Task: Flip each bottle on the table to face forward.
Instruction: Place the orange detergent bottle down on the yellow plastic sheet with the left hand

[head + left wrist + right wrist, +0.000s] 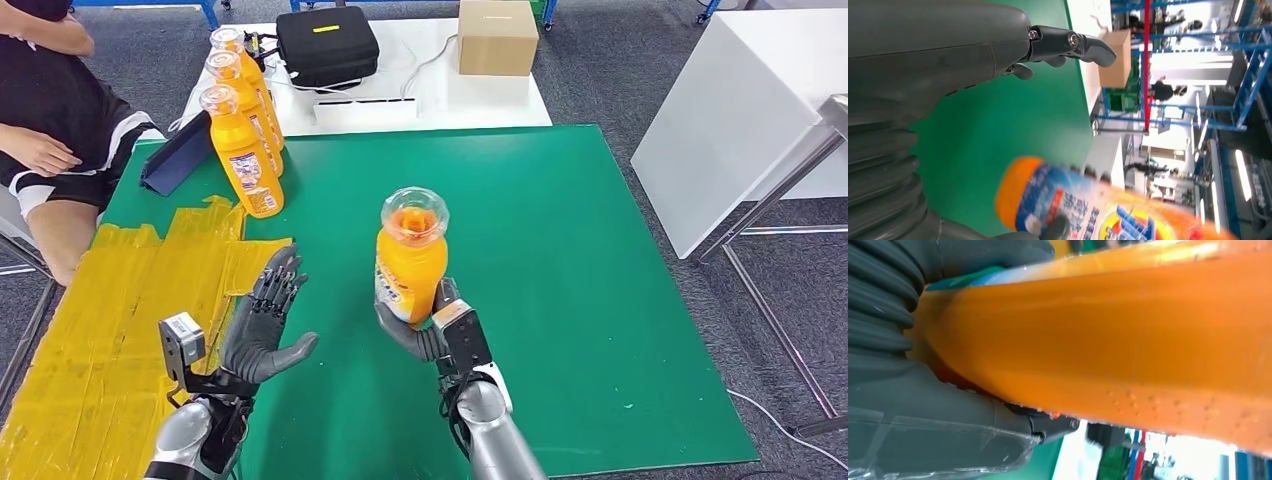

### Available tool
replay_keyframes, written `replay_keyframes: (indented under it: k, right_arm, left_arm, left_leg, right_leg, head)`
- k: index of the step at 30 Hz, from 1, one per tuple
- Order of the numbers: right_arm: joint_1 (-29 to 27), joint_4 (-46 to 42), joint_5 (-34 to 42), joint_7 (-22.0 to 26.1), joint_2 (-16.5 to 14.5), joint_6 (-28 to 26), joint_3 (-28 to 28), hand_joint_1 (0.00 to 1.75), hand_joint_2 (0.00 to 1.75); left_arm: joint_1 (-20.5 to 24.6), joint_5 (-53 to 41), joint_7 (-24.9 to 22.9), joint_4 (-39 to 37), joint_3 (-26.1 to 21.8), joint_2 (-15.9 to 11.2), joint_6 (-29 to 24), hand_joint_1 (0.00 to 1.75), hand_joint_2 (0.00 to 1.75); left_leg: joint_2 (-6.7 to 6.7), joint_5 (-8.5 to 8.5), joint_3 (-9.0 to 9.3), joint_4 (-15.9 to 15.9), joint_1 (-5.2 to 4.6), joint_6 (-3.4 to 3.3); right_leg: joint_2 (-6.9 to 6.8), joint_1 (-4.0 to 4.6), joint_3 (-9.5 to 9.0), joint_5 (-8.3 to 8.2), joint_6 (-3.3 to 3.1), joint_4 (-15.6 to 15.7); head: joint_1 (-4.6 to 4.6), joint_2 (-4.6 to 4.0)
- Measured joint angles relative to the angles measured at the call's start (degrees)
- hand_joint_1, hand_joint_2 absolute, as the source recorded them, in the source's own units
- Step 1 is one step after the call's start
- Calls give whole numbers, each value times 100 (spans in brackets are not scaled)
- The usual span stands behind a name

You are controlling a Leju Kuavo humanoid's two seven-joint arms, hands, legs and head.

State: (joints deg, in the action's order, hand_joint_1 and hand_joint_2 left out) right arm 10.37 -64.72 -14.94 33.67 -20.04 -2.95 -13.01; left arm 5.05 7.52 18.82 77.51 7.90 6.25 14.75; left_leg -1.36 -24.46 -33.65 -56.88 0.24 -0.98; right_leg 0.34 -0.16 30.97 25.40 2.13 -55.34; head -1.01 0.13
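Observation:
My right hand (425,330) grips an orange bottle (409,258) with a clear cap, holding it upright above the green mat (600,300). In the right wrist view the bottle's orange side (1128,340) lies against the hand (923,405). My left hand (265,320) is open, fingers spread, a short way left of the bottle and not touching it. The left wrist view looks past that hand (923,60) at the bottle's blue and white label (1073,210). Three more orange bottles (243,150) stand in a row at the mat's far left corner.
A yellow sheet (110,330) covers the table's left part. A person (50,130) sits at the far left. Behind the mat a white table (430,105) bears a black case (326,42) and a cardboard box (497,36). A white cabinet (740,110) stands at right.

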Motion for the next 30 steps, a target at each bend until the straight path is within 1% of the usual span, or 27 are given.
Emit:
replay_keyframes:
  k: [6,9,17,21,25,30]
  right_arm:
    - [201,437,33,-3,38,-301,-752,175,175]
    - [268,577,69,2,59,-377,-1008,175,175]
    - [382,887,59,11,75,-385,-1306,175,175]
    - [503,1201,180,-2,81,-560,-1627,175,175]
    - [588,1470,248,-5,84,-717,-1842,175,175]
    - [629,1693,223,-1,83,-849,-1894,175,175]
  left_arm:
    - [56,9,0,-49,219,10,8,0,175]
    - [72,9,0,-49,280,11,4,0,175]
    - [117,9,4,-72,349,11,-31,0,175]
    - [128,-42,54,-49,477,11,-85,0,175]
    - [119,-167,123,109,669,17,-171,0,175]
    - [37,-49,176,441,858,15,-93,0,175]
  left_leg:
    - [-1,0,-2,0,-7,-1]
    - [-1,0,-1,-1,-7,0]
    - [0,0,-2,0,-4,0]
    - [-1,0,-2,0,-5,0]
    - [-2,0,-2,0,-6,0]
    - [-2,0,-3,-1,-6,0]
  right_leg:
    - [0,-7,1,0,1,1]
    - [0,-6,1,-1,1,1]
    - [0,-5,1,-1,1,1]
    - [0,-5,1,0,1,1]
    - [0,-6,1,-1,1,1]
    - [0,-6,1,-1,1,1]
  head:
    - [2,0]
    - [1,0]
    - [2,0]
    - [2,0]
    - [2,0]
    - [2,0]
